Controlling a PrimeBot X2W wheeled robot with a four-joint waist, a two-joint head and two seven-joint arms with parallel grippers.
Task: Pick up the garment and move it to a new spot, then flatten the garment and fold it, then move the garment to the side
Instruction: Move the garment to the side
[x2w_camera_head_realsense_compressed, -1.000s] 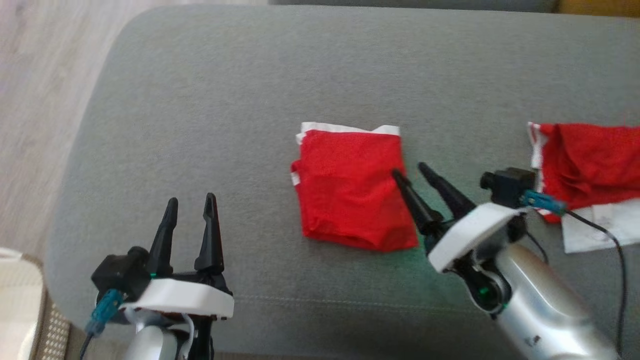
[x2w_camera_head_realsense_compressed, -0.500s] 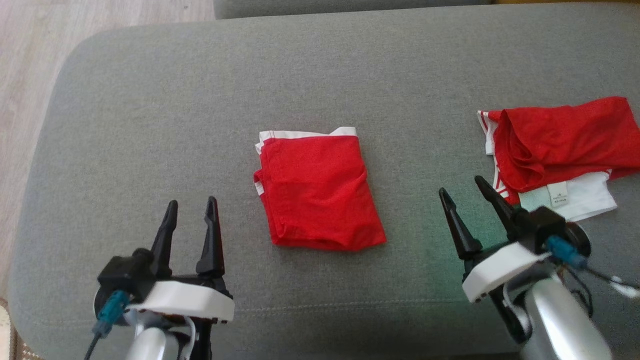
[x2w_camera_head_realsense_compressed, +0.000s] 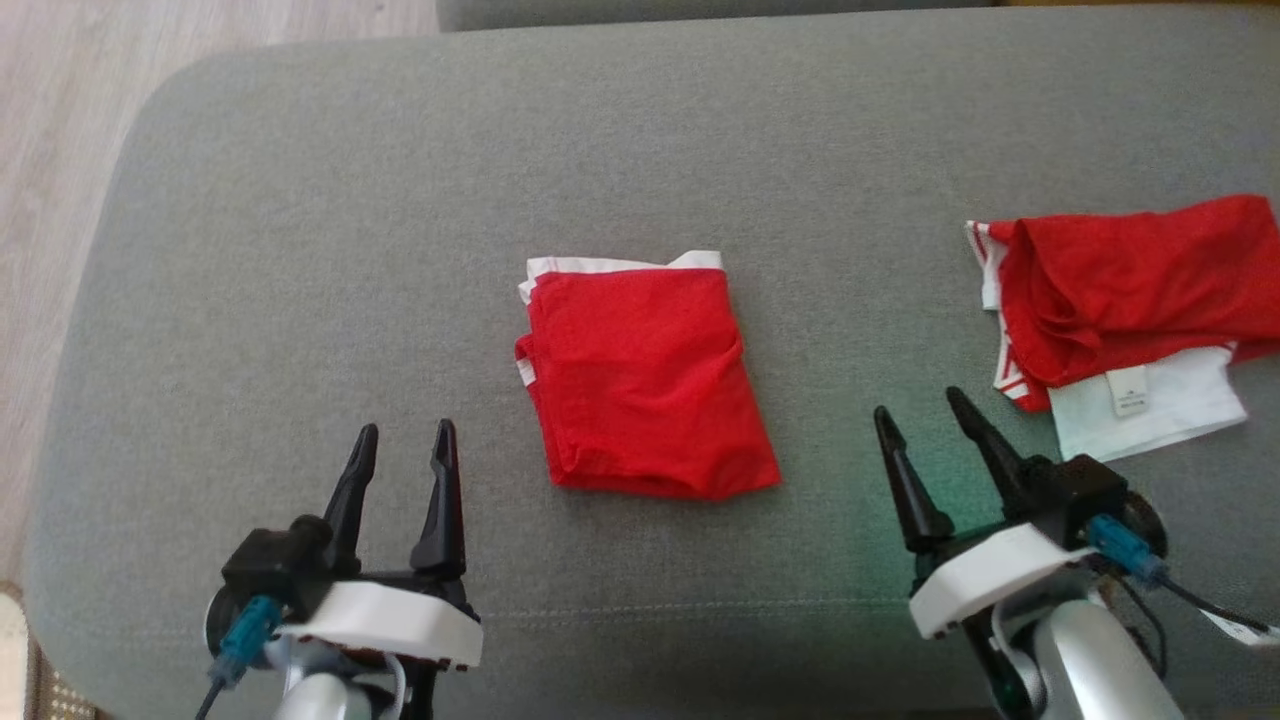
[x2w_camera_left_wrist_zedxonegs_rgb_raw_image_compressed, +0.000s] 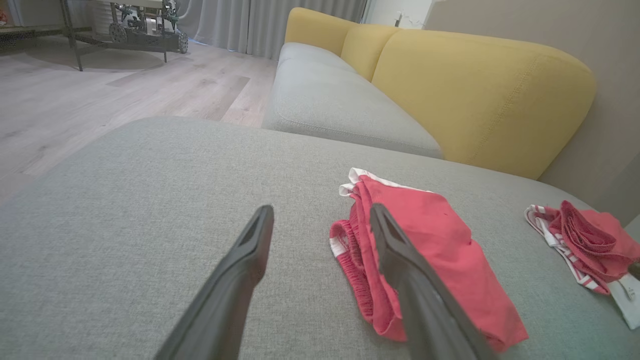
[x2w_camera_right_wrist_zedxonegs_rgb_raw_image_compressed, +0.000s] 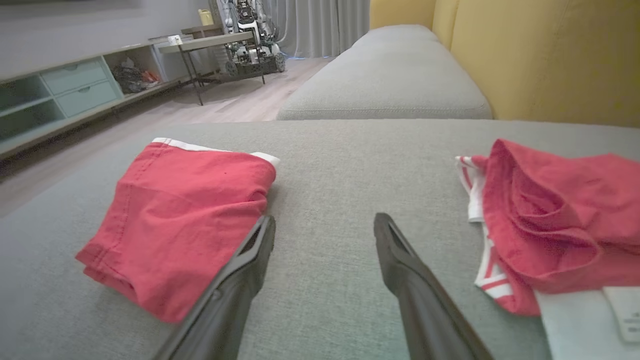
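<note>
The garment (x2w_camera_head_realsense_compressed: 645, 380) lies folded into a neat red rectangle with a white strip along its far edge, in the middle of the grey sofa seat (x2w_camera_head_realsense_compressed: 400, 200). It also shows in the left wrist view (x2w_camera_left_wrist_zedxonegs_rgb_raw_image_compressed: 440, 240) and the right wrist view (x2w_camera_right_wrist_zedxonegs_rgb_raw_image_compressed: 185, 210). My left gripper (x2w_camera_head_realsense_compressed: 406, 428) hovers open to the garment's lower left, holding nothing; its fingers (x2w_camera_left_wrist_zedxonegs_rgb_raw_image_compressed: 250, 260) point past the garment's near-left corner. To the garment's lower right my right gripper (x2w_camera_head_realsense_compressed: 917, 403) is open and empty, clear of the cloth, over bare cushion (x2w_camera_right_wrist_zedxonegs_rgb_raw_image_compressed: 325, 219).
A second red garment (x2w_camera_head_realsense_compressed: 1130, 290) with striped trim and a white panel with a label lies crumpled at the right (x2w_camera_right_wrist_zedxonegs_rgb_raw_image_compressed: 555, 225). A yellow backrest (x2w_camera_left_wrist_zedxonegs_rgb_raw_image_compressed: 475, 90) rises behind the seat. Wooden floor (x2w_camera_head_realsense_compressed: 50, 100) lies beyond the cushion's rounded left edge.
My right gripper has drawn back from the folded garment's right edge, down and to the right. The head camera has shifted. The garment lies as before; the left gripper has barely moved.
</note>
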